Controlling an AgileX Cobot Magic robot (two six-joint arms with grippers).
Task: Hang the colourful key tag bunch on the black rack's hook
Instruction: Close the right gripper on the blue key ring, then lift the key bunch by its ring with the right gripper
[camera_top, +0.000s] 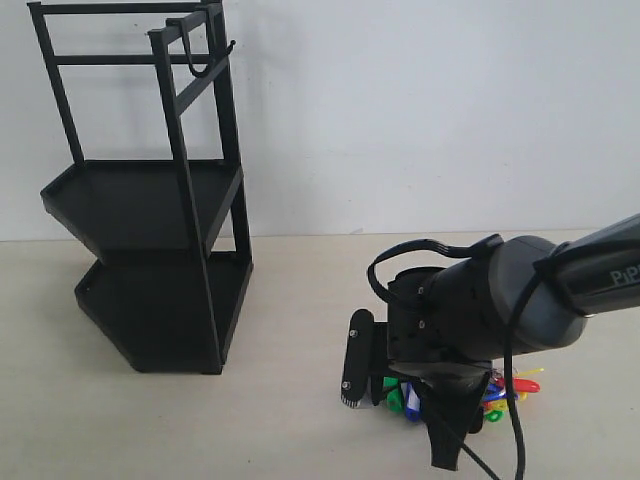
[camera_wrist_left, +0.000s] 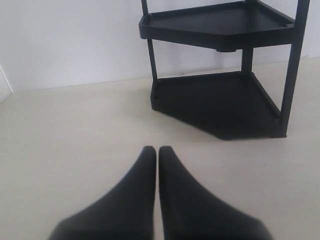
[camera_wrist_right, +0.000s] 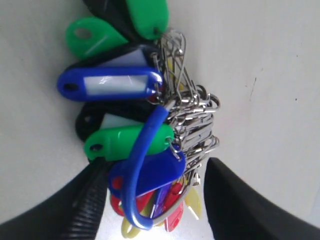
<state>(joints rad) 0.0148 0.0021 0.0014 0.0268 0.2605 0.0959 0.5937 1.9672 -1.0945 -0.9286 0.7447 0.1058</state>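
Note:
The colourful key tag bunch (camera_wrist_right: 110, 82) lies on the pale table, with green, blue, black, red and yellow tags and a cluster of silver rings. Its blue-sleeved loop (camera_wrist_right: 142, 155) rises from the tags between my right gripper's (camera_wrist_right: 156, 167) fingers. That gripper is open, one finger on each side of the bunch and not pressing it. In the exterior view the right gripper (camera_top: 405, 400) points down over the bunch (camera_top: 508, 388), hiding most of it. The black rack (camera_top: 150, 200) stands at the far left, its hook (camera_top: 203, 68) on the top rail. My left gripper (camera_wrist_left: 157, 150) is shut on nothing, facing the rack (camera_wrist_left: 220, 100).
A white wall runs behind the table. The right arm's cable (camera_top: 400, 255) loops above its wrist. Bare tabletop (camera_top: 300, 330) lies between the rack and the right gripper.

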